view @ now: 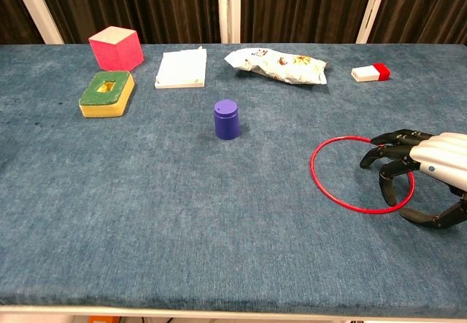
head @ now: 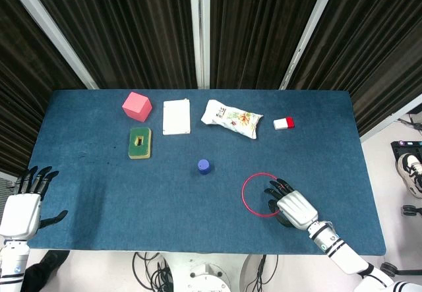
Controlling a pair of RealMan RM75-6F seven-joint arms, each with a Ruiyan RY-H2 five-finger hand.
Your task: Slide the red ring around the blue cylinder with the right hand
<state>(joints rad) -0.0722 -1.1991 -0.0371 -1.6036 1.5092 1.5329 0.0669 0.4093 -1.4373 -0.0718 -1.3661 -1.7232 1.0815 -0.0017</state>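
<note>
The red ring lies flat on the blue cloth, right of and nearer than the blue cylinder, which stands upright near the table's middle. My right hand hovers over the ring's right side. Its fingers are spread and curved down inside the ring, and its thumb sits outside the ring's near edge. It holds nothing. My left hand hovers at the table's near left corner with fingers apart, seen only in the head view.
Along the far side sit a pink cube, a green and yellow sponge, a flat white box, a snack bag and a small white and red block.
</note>
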